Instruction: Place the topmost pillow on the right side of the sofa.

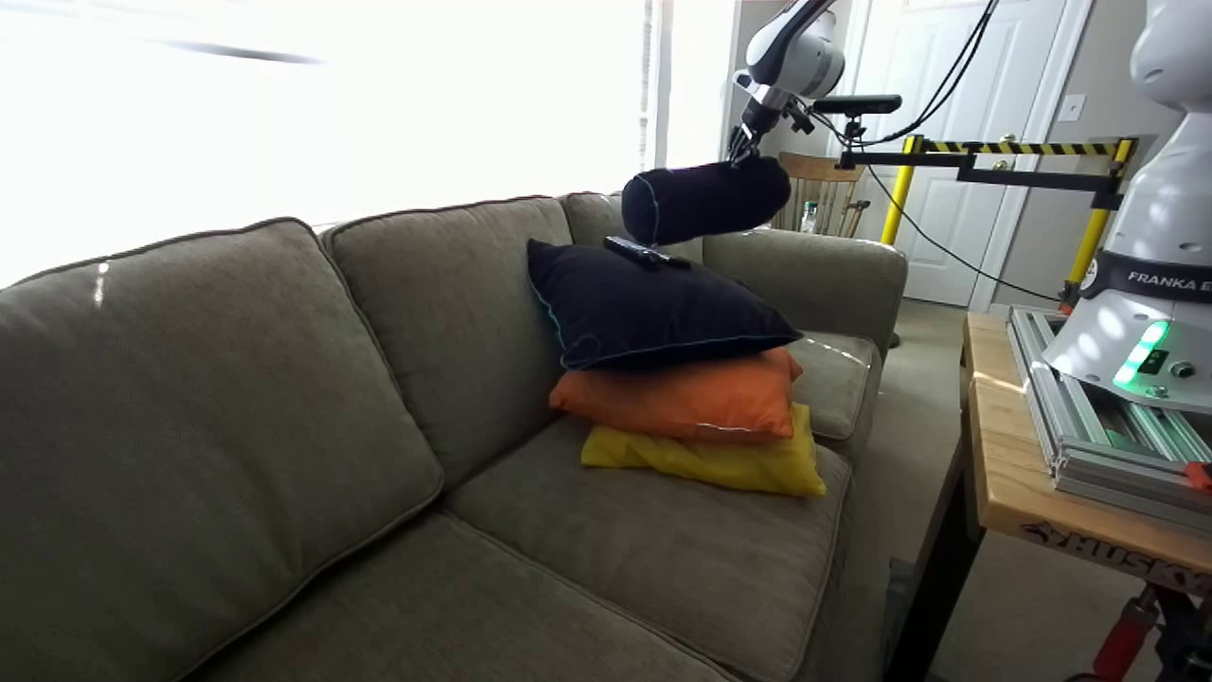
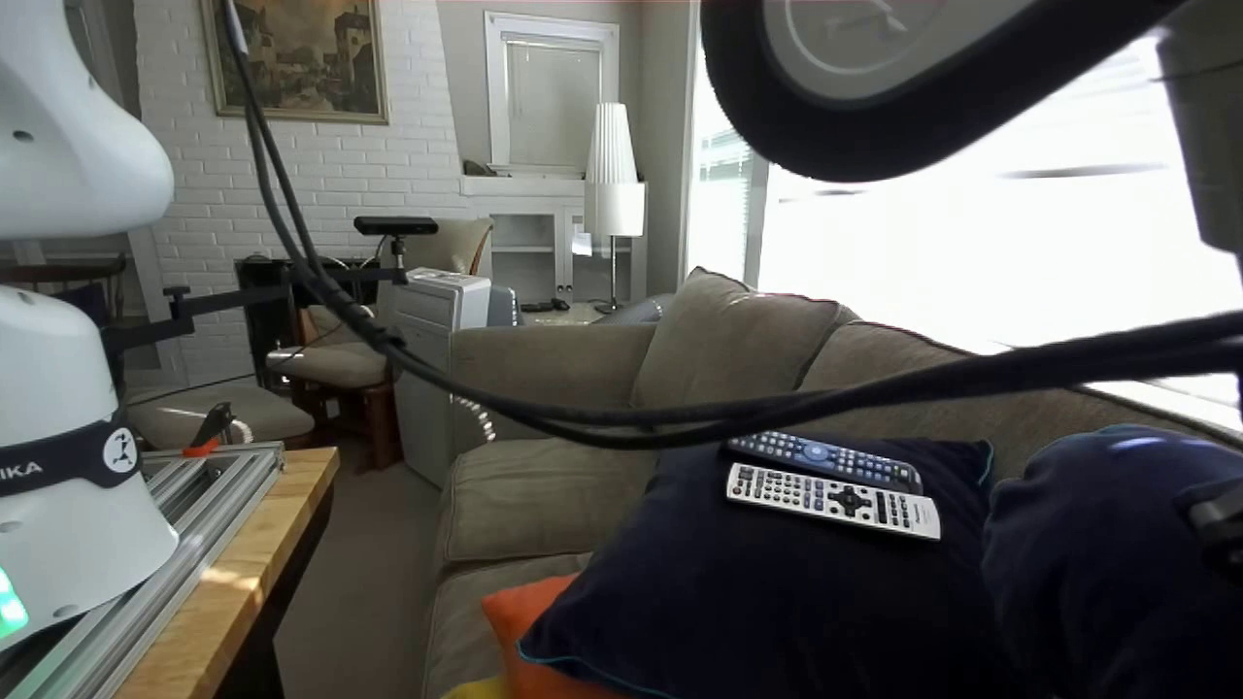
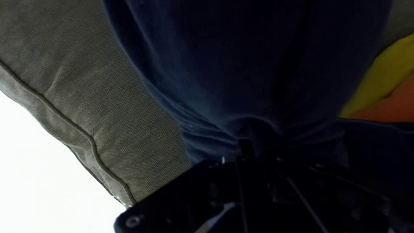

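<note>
1. Daylight glares through a wide, washed-out window behind a large grey-taupe fabric sofa, which has big square back cushions, wide seat cushions and a padded arm.
2. Farther off, a white-painted brick wall carries a framed painting, and a lamp with a tall, pleated white shade stands beyond the sofa.
3. Alongside the sofa, a light wooden table bears the white base of the robot arm.
4. On the seat lies a stack: a yellow fabric pillow at the bottom, an orange fabric pillow over it, and a dark navy square fabric pillow with thin blue piping over both.
5. On the square navy pillow, a silver remote control and a dark remote control rest side by side.
6. The task's pillow, a dark navy, almost black, soft bolster-shaped fabric pillow, is in the air above the stack, its length close to level. Its underside touches nothing below.
7. The black two-fingered gripper has its fingers clamped on this bolster-shaped pillow from above; in the wrist view the cloth puckers into folds around the fingertips.
8. Past the pillow's edges, the wrist view shows sofa fabric on one side and the yellow and orange pillows on the other.
</note>
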Robot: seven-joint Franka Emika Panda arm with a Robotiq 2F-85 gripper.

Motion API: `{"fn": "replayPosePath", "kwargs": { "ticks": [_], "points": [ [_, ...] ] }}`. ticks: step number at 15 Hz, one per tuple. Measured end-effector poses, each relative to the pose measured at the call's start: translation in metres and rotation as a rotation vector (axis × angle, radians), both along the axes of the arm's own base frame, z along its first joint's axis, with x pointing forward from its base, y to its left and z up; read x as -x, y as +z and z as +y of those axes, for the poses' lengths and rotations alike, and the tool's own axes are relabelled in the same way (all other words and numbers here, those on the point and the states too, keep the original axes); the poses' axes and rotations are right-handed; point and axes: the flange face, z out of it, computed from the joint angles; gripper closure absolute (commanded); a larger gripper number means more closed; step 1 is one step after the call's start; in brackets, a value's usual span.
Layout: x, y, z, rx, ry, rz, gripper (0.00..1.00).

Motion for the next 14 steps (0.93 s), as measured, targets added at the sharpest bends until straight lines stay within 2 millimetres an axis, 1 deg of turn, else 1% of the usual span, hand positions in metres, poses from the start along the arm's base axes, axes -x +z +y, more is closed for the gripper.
{"fn": "replayPosePath", "kwargs": {
  "ticks": [5, 14],
  "points": [
    [0.012, -0.010, -0.009, -0.046, 0.034, 0.059, 0.99],
    [0.015, -0.025, -0.004, -0.056, 0.127, 0.120, 0.99]
  ]
}}
